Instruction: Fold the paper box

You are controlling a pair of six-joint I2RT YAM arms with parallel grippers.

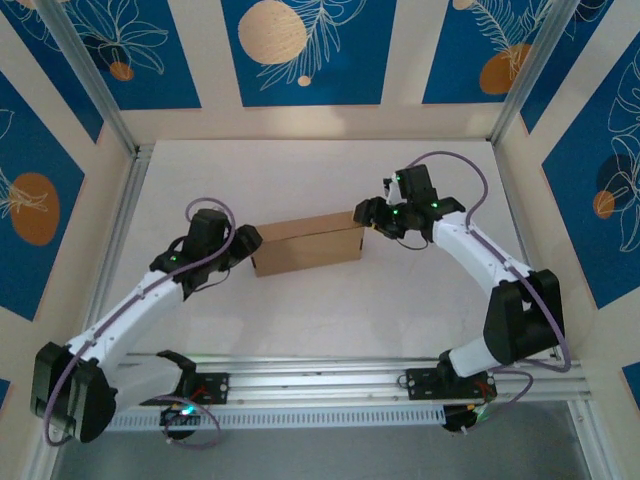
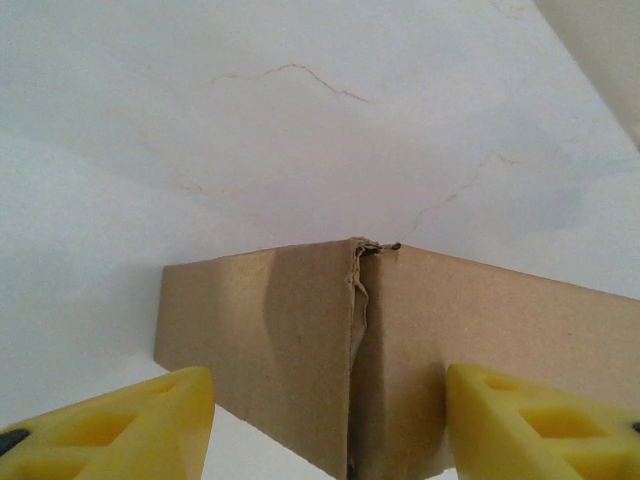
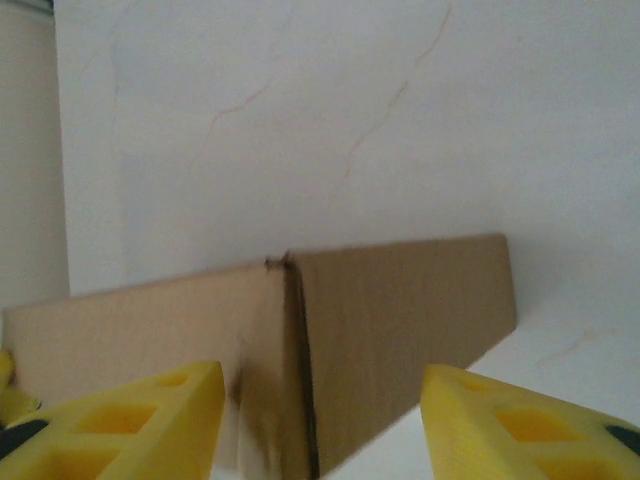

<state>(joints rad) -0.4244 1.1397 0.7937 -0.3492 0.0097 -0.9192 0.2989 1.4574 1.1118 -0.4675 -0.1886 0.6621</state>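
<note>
The paper box [image 1: 308, 244] is a brown cardboard shape standing closed on the white table, in the middle between both arms. My left gripper [image 1: 248, 240] is at the box's left end. In the left wrist view its yellow fingers [image 2: 130, 430] stand wide on either side of a frayed vertical corner of the box [image 2: 270, 330], so this gripper [image 2: 325, 390] is open. My right gripper [image 1: 368, 215] is at the box's right end. In the right wrist view it [image 3: 322, 380] is open too, its fingers [image 3: 520, 420] straddling another corner of the box [image 3: 400, 310] with table showing beside it.
The white table [image 1: 300, 170] has faint cracks in its surface. An aluminium rail [image 1: 330, 380] runs along the near edge, where both arm bases sit. Metal frame posts [image 1: 120, 130] and patterned walls close in the back and sides.
</note>
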